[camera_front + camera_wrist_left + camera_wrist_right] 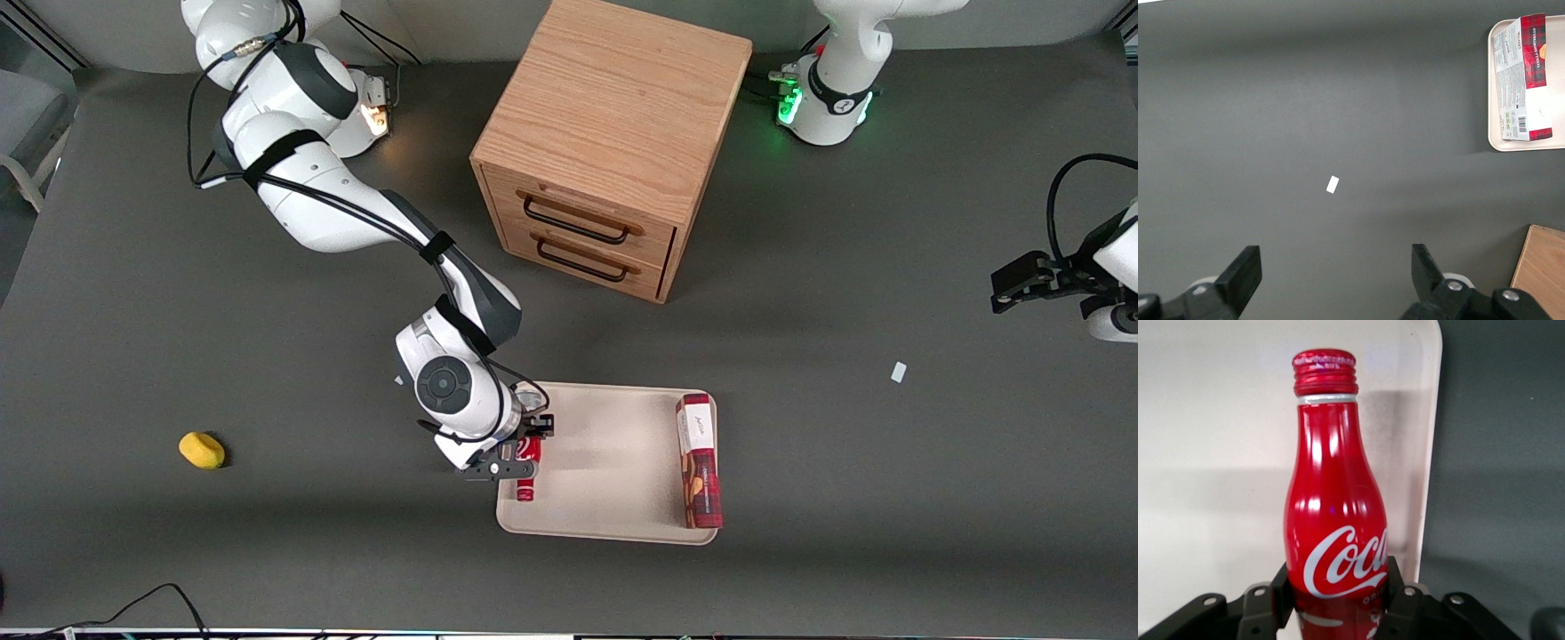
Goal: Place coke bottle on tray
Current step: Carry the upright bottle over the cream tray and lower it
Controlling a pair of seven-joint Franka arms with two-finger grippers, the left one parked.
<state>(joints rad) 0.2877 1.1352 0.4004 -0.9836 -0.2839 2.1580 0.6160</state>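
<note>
The coke bottle (527, 468) is a slim red bottle with a white script logo and a red cap. It lies lengthwise in my right gripper (524, 447), cap pointing toward the front camera. It is over the beige tray (605, 462), at the tray's edge toward the working arm's end. In the right wrist view the gripper (1338, 593) is shut on the bottle (1335, 513), with a finger (1281, 588) pressed to each side of its lower body. The tray (1218, 453) shows beneath. I cannot tell whether the bottle touches the tray.
A red-and-white box (699, 462) lies on the tray's edge toward the parked arm, also in the left wrist view (1521, 80). A wooden two-drawer cabinet (613, 142) stands farther from the front camera. A yellow object (202, 450) and a white scrap (899, 372) lie on the table.
</note>
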